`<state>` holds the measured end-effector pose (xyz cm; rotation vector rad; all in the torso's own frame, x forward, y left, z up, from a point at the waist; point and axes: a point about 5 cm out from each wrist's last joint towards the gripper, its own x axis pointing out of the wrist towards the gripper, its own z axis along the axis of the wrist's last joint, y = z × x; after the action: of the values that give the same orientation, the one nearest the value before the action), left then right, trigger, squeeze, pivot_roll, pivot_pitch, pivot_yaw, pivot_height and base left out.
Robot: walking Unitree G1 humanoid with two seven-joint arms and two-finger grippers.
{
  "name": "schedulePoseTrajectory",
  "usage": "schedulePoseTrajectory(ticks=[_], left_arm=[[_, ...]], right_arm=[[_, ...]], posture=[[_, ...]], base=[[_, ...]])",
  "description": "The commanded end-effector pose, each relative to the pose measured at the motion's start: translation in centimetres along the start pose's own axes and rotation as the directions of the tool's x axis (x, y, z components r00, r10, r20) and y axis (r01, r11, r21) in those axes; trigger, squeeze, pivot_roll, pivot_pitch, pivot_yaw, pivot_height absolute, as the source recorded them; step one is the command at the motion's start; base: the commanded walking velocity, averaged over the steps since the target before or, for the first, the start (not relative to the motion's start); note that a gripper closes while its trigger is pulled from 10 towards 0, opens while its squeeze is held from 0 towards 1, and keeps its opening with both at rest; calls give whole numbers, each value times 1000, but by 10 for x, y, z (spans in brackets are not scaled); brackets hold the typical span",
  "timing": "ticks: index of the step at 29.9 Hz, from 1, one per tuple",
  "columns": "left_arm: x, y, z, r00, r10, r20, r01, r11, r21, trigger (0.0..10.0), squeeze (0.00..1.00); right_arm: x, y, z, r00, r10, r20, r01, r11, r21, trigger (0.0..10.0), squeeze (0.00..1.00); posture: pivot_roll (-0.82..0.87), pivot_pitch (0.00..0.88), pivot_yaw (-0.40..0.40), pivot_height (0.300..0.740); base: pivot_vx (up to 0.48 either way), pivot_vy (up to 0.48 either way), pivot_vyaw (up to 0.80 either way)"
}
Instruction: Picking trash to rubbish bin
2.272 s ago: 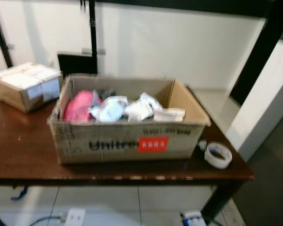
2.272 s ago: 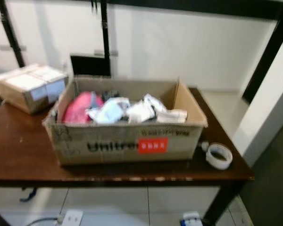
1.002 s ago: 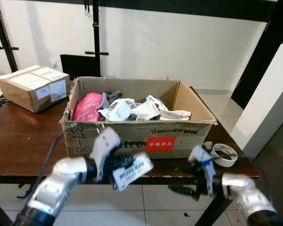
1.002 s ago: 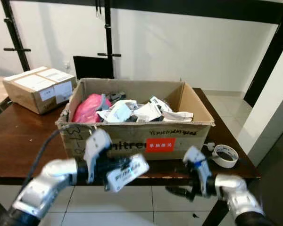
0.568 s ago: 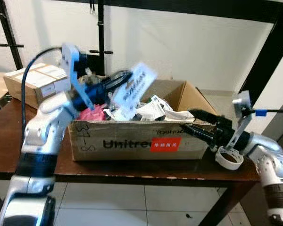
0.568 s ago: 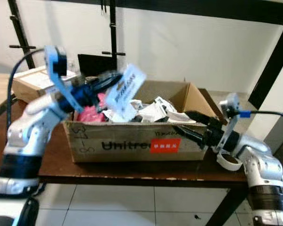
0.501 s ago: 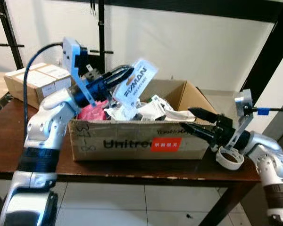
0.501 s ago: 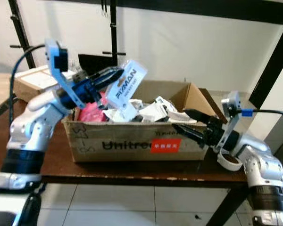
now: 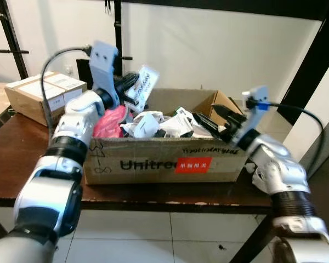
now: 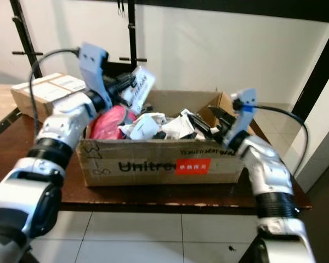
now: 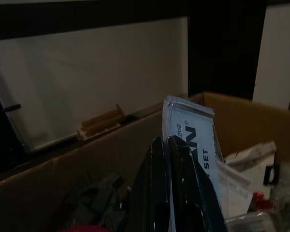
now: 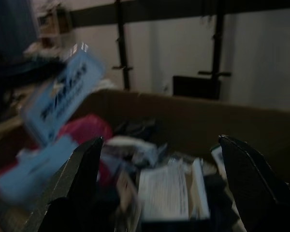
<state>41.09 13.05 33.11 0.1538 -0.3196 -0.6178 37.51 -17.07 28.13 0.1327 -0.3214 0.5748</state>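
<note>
In the eye views the left gripper (image 9: 132, 83) is clamped on a flat clear plastic packet with a white printed card (image 9: 142, 85), held up over the far left end of the open brown cardboard box (image 9: 153, 161) on the dark wooden table (image 9: 22, 164), likely so it can drop in among the crumpled white wrappers (image 9: 153, 123) and pink bag (image 9: 109, 121) (this box seems to serve as the bin). The left wrist view shows the fingers (image 11: 159, 193) pressed tight on the packet's edge, while the right wrist view shows the right gripper (image 12: 159, 188) spread wide and empty above the box's right side, perhaps ready to tidy the pile

The right wrist view's box (image 12: 183, 121) contents seem blurred, but the pink bag and white wrappers can be made out.
</note>
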Motion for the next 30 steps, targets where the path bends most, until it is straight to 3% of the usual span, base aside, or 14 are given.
schedulePoseTrajectory(ticks=[1,6,11,15,18,21,24,30], left_arm=[[4,0,6,1000,1,9,-1,999,41,10000,0],[11,-3,5,1000,30,-7,-29,996,84,10000,0],[21,-17,7,999,12,30,-13,999,38,10000,0],[27,-27,4,999,-7,39,7,1000,7,10000,0],[31,-34,3,999,-2,43,3,1000,-31,10000,0],[32,-35,2,999,-2,38,3,999,-34,10000,0],[35,-42,-2,999,-35,20,36,999,-39,10000,0],[35,-46,-4,997,-78,19,79,996,-47,10000,0]], right_arm=[[1,-4,4,999,-46,23,46,999,-18,10000,0],[9,2,6,996,-72,61,73,997,-18,10000,0],[13,0,14,984,-139,110,141,990,-17,10000,0],[9,-4,18,978,-168,126,173,985,-29,10000,0],[2,-7,17,979,-175,108,184,979,-87,10000,0],[0,-7,17,979,-177,102,188,977,-100,10000,0],[-7,-10,14,979,-191,68,200,965,-169,10000,0],[-9,-13,15,976,-207,65,216,959,-184,10000,0]], posture=[[23,48,-33,740],[25,58,-30,740],[20,68,-12,740],[7,75,5,740],[-10,83,31,740],[-16,86,41,740],[-21,92,51,740],[-19,92,51,740]], base=[[0,0,0],[0,0,0],[0,0,0],[0,0,0],[0,0,0],[0,0,0],[0,0,0],[0,0,0]])
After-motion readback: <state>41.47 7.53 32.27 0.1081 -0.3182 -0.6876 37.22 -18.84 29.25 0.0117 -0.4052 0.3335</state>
